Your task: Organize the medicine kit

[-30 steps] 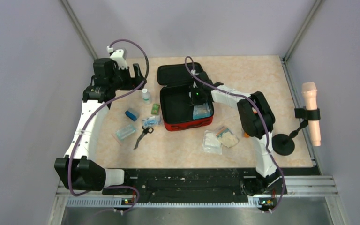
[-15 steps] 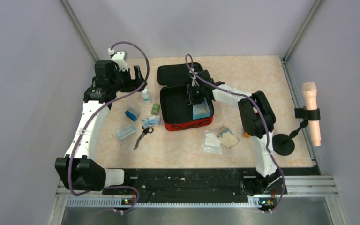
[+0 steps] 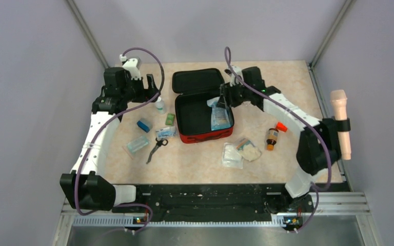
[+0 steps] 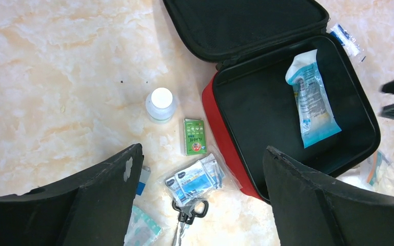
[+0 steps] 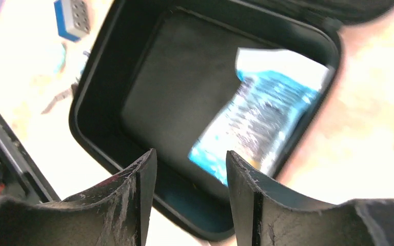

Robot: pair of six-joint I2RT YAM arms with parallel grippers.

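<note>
Red medicine kit (image 3: 205, 137) open | blue-white packet (image 4: 310, 102) inside | print unreadable

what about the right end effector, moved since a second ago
Yes: right end effector rose from inside the kit to above its right side.

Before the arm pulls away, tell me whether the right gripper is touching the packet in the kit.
Apart. Left wrist view shows bare kit lining between the packet and the open right gripper.

Loose items on marbled table (image 3: 287, 82).
White-capped bottle (image 4: 161, 104) upright beside green packet (image 4: 195, 136); scissors (image 3: 156, 148) near blue box (image 3: 143, 125); brown bottle (image 3: 272, 138) well apart, at right.
</note>
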